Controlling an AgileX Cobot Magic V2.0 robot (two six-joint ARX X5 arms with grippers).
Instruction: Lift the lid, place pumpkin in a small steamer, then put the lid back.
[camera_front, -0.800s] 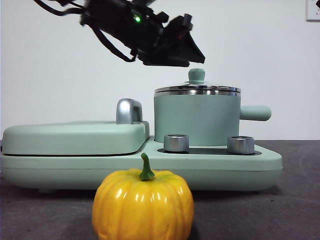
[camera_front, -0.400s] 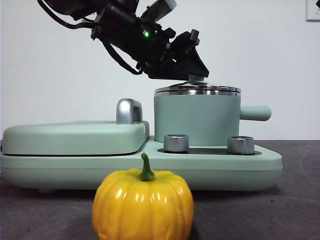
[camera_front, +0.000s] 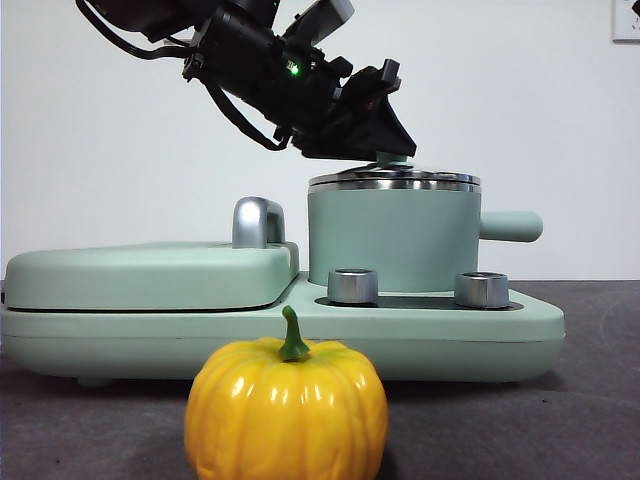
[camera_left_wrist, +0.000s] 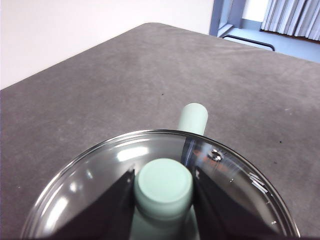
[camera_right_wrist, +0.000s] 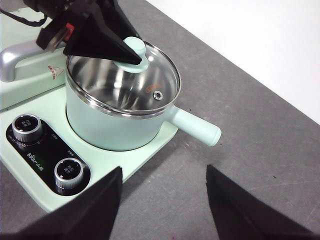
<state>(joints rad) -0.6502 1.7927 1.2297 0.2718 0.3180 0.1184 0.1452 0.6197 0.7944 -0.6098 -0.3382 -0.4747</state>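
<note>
The lid (camera_front: 394, 181) is seated on the small steamer (camera_front: 392, 240), its steel rim resting all round on the pot's rim, and its mint-green knob (camera_left_wrist: 164, 186) is flanked closely by the two black jaws of the left gripper (camera_left_wrist: 164, 189), one on each side; the jaws appear closed against the knob, though true contact cannot be fully confirmed. In the front view the left gripper is seen reaching down at a slant from the upper left to the knob. The small steamer is set in the right-hand recess of a mint-green cooking unit (camera_front: 470, 325), with its stubby side handle (camera_front: 510, 226) pointing right. Two silver dials (camera_front: 352, 285) are mounted on the unit's black panel just in front of the pot. To the left, the flat griddle cover (camera_front: 150, 273) with a silver handle (camera_front: 257, 222) is closed. The pumpkin (camera_front: 286, 410) is standing upright on the grey desk (camera_front: 90, 430), near the camera and in front of the unit, well apart from the steamer. The right gripper (camera_right_wrist: 162, 205) is held above the desk on the near right of the steamer, its jaws spread wide and empty.
</note>
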